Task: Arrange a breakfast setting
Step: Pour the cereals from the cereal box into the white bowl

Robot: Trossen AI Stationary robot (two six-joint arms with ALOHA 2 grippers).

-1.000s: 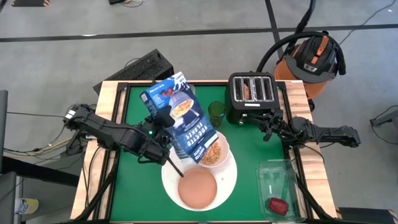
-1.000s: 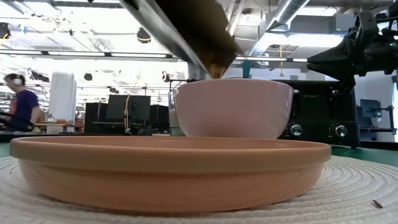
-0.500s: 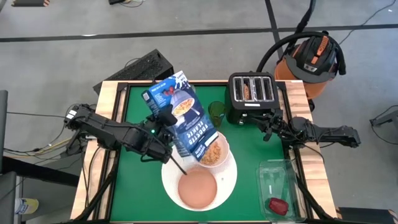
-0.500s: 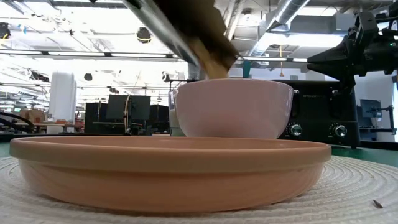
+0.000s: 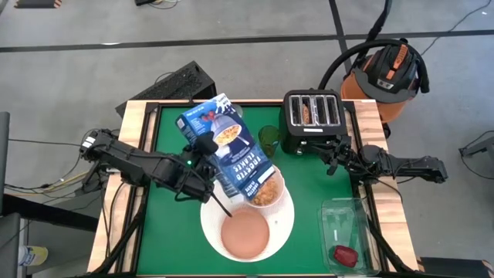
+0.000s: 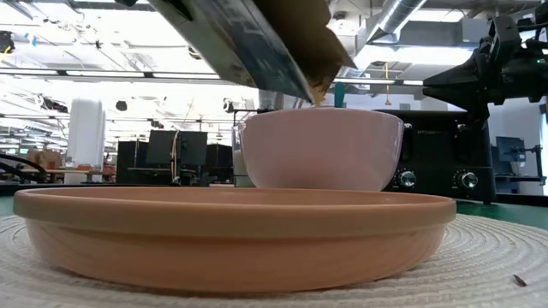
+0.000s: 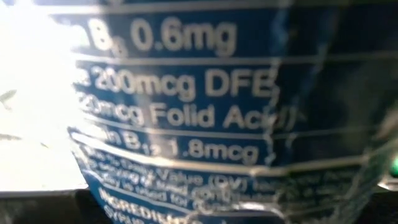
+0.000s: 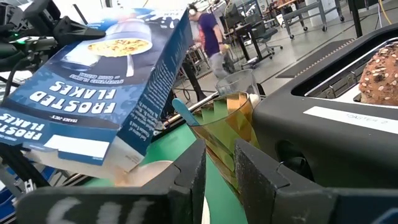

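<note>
Grey floor with dark lines; orange shop vacuum standing there; bright ceiling lights; monitors far behind.

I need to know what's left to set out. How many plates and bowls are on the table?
2: the salmon-pink plate resting on the large white placemat at the table's near edge, and the white bowl on the placemat's far side, under the tilted cereal box. None looks hidden.

From my right wrist, my two dark fingers stand slightly apart, holding nothing. Beyond them a green and amber faceted cup with a blue stick stands beside the black toaster at three o'clock, a seeded bagel in its slot. At ten o'clock, the blue cardboard cereal box tilts over a white bowl.
</note>
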